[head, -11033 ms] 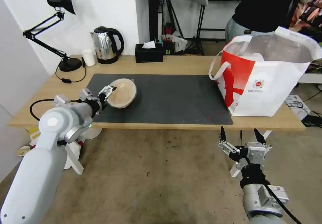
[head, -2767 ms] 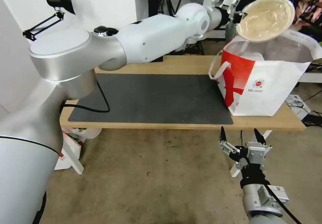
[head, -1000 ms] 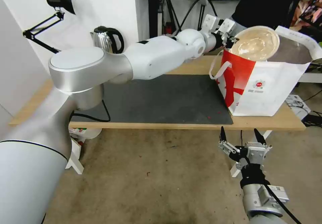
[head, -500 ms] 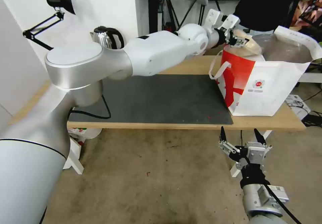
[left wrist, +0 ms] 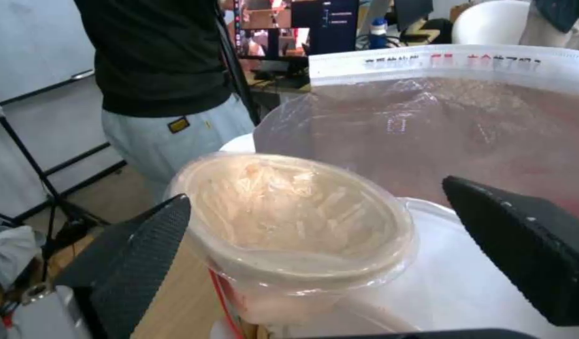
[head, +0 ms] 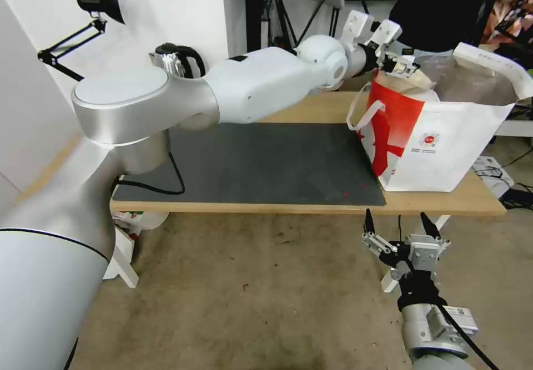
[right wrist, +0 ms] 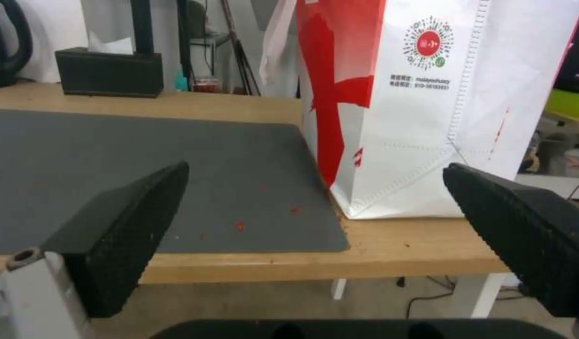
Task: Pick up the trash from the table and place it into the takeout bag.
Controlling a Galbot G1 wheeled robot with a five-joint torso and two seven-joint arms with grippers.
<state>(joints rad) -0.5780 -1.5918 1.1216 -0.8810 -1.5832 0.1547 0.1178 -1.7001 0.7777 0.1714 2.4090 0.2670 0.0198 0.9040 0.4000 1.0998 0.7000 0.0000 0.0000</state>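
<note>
The beige bowl rests tilted in the mouth of the takeout bag, at its left rim. In the left wrist view the bowl lies against the bag's silvery lining. My left gripper hovers just above that rim, open, and its spread fingers do not grip the bowl. In front of the table my right gripper is open and holds nothing; its wrist view faces the bag and the grey mat.
A desk lamp and a kettle stand at the table's far left. The black tissue box sits at the back edge. Red crumbs dot the mat near the bag. A person stands behind the bag.
The bowl has tipped down from above the bag into its mouth. My left gripper has opened and let go of it, lifting slightly. The right arm has not moved.
</note>
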